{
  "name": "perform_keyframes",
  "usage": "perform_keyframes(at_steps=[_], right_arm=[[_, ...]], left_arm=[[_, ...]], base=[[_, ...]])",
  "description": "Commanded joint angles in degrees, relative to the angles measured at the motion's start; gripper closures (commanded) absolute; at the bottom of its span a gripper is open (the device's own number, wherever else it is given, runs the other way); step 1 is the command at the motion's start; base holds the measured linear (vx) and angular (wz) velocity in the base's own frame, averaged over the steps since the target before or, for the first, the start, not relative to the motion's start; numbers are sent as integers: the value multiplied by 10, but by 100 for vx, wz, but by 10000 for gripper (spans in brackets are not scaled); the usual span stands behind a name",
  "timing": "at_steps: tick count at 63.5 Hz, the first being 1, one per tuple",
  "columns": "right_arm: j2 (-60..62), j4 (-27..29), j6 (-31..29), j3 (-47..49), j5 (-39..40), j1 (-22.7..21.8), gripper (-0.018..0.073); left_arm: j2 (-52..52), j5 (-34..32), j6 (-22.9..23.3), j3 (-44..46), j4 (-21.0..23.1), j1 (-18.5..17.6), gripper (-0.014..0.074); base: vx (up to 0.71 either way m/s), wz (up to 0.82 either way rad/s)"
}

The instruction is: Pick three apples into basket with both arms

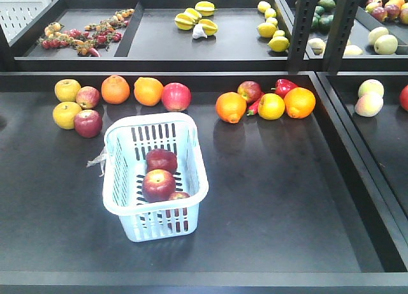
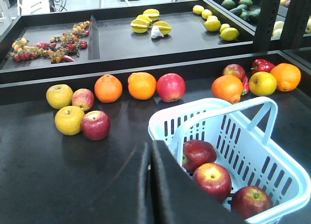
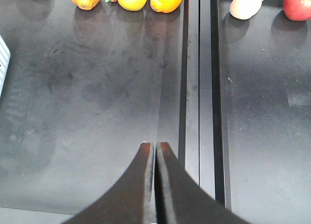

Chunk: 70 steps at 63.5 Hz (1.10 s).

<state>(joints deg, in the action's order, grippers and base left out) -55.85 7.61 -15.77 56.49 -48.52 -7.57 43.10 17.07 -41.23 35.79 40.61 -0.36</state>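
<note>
Black shelving all round you.
You face a matte black display tray; beyond it a raised black rear tray and dark slotted metal uprights.

Your left gripper shows in its wrist view as two dark, blurred fingers that taper to narrow tips and widen toward the base. Your right gripper shows two dark, smooth fingers that flare wide at the base and taper to narrow tips, with a brownish sheen along their inner edges.
</note>
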Motion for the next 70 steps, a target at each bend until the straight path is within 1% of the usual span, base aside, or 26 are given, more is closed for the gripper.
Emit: perform_keyframes(at_steps=[1, 39, 44, 59, 64, 68, 70], right_arm=[[7, 3, 1, 14, 37, -4, 568], [7, 3, 1, 14, 37, -4, 568], [7, 3, 1, 14, 37, -4, 568], [7, 3, 1, 14, 37, -4, 568], [7, 3, 1, 14, 37, -4, 568], [7, 3, 1, 14, 37, -4, 568], [7, 3, 1, 14, 37, -4, 568]], left_arm=[[-1, -29, 5, 14, 13, -1, 604], [-1, -29, 4, 14, 13, -1, 604], [-1, -40, 5, 14, 13, -1, 604], [-1, -42, 6, 14, 14, -1, 604], [-4, -41, 21, 14, 8, -2, 604], [-16, -42, 50, 14, -20, -2, 604], [-25, -44, 73, 14, -42, -2, 604]], base=[[0, 0], [0, 0], [0, 0], [0, 0], [0, 0], [0, 0], [0, 0]])
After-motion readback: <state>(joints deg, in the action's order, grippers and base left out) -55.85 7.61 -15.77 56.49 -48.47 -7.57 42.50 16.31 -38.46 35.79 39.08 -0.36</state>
